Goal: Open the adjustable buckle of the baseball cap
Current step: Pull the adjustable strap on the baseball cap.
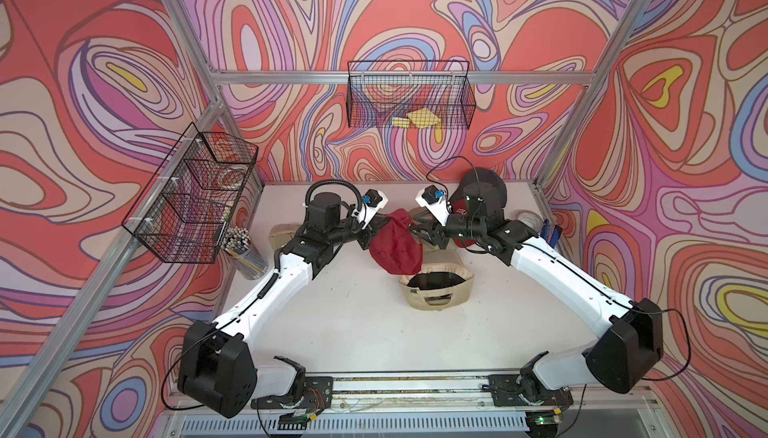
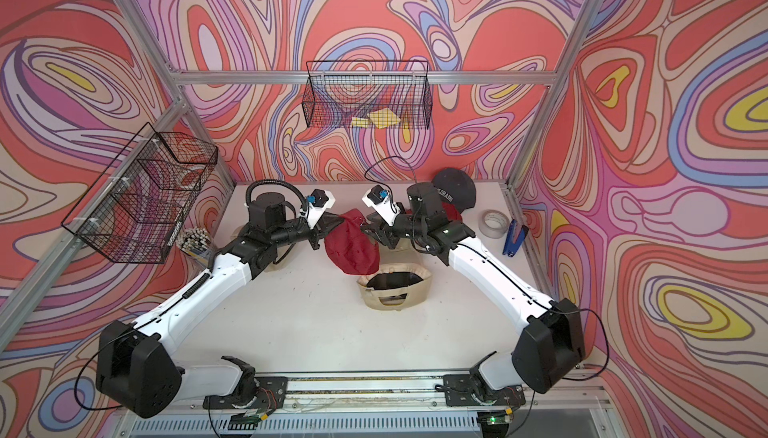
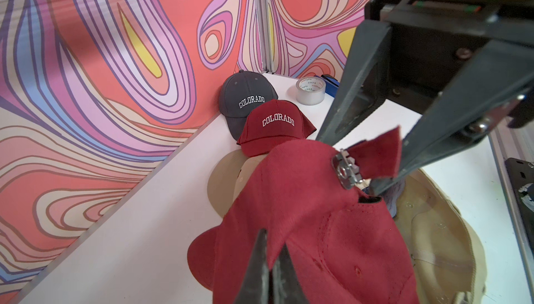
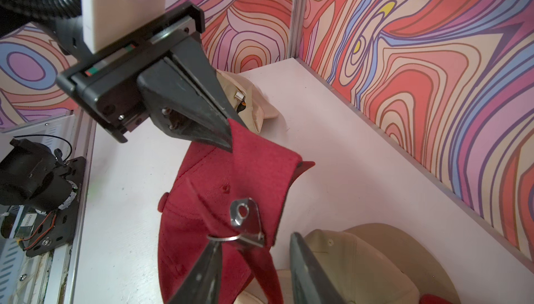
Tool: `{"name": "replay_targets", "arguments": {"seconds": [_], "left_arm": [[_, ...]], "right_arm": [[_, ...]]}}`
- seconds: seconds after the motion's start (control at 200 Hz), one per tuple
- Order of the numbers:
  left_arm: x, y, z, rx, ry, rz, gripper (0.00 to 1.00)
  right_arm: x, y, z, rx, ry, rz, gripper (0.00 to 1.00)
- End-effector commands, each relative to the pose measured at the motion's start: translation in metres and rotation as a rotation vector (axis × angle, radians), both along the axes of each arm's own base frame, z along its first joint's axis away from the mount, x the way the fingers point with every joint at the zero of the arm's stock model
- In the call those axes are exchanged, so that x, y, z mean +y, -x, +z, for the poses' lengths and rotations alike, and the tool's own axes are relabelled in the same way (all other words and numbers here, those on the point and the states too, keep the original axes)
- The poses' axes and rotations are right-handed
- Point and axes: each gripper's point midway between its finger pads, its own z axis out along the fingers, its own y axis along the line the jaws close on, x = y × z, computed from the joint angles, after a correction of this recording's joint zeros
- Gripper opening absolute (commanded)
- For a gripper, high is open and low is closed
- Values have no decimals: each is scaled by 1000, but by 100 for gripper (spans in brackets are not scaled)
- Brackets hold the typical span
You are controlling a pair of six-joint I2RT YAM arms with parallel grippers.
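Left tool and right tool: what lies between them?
The red cap, pinched by the left tool, its buckle between the right tool's open fingers; clearest in the wrist views.

The baseball cap (image 1: 395,248) hung over the table (image 1: 332,332). An upturned cap (image 1: 436,296) lay at its 5 o'clock, Colorado caps (image 2: 457,190) at 2, tape roll (image 1: 528,221) and stapler (image 1: 552,232) at 3, stick jar (image 1: 245,255) at 9.
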Motion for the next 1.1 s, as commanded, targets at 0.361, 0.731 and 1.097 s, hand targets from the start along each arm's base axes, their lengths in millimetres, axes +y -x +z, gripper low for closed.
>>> {"name": "replay_targets", "arguments": {"seconds": [0.361, 0.731, 1.097], "left_arm": [[1, 2, 18, -41, 15, -16, 0], [1, -4, 8, -15, 12, 0, 21], [-4, 4, -1, 5, -18, -62, 56]], "right_arm": [[4, -5, -18, 1, 39, 23, 33], [5, 2, 0, -85, -38, 38, 0], [7, 2, 8, -106, -99, 33, 0]]}}
